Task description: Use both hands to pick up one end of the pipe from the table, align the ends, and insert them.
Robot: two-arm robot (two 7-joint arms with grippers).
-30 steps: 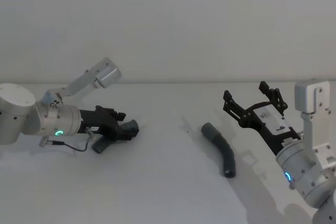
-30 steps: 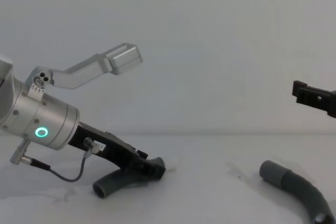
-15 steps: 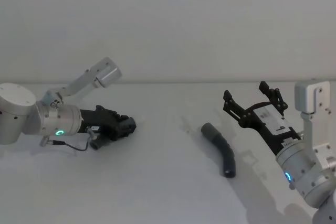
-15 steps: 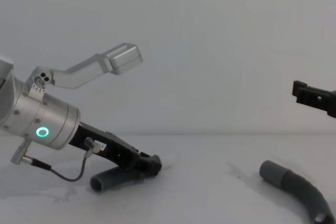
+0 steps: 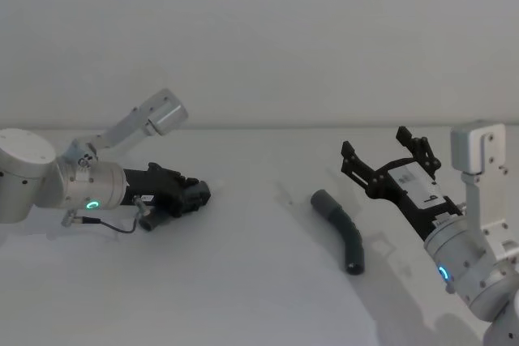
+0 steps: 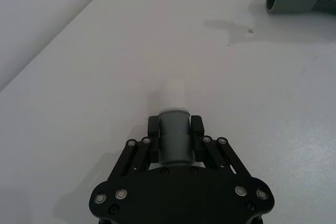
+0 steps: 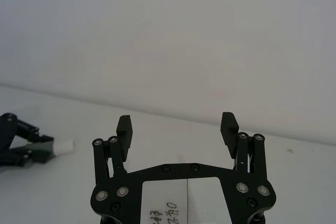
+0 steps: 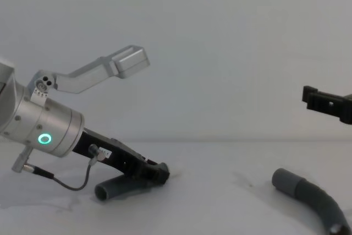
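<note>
My left gripper (image 5: 195, 193) lies low over the left of the white table (image 5: 259, 289), shut on the short ribbed pipe piece (image 8: 114, 187). In the left wrist view its fingers (image 6: 153, 129) clamp the smooth grey cuff (image 6: 174, 142), and a pale end (image 6: 172, 91) pokes out ahead. The longer curved pipe piece (image 5: 344, 231) lies free on the table at centre right, its cuff (image 5: 322, 199) pointing toward the left arm. My right gripper (image 5: 375, 143) hovers open above and to the right of it, fingers wide apart (image 7: 177, 120).
A plain white wall rises behind the table. A thin black cable (image 8: 71, 182) loops under the left wrist. The right arm's silver body (image 5: 478, 273) fills the near right corner. Bare table lies between the two pipe pieces.
A second ago the left gripper's fingers stood apart around the short piece; they have closed on its cuff. The right gripper has edged slightly left. The longer piece has not moved.
</note>
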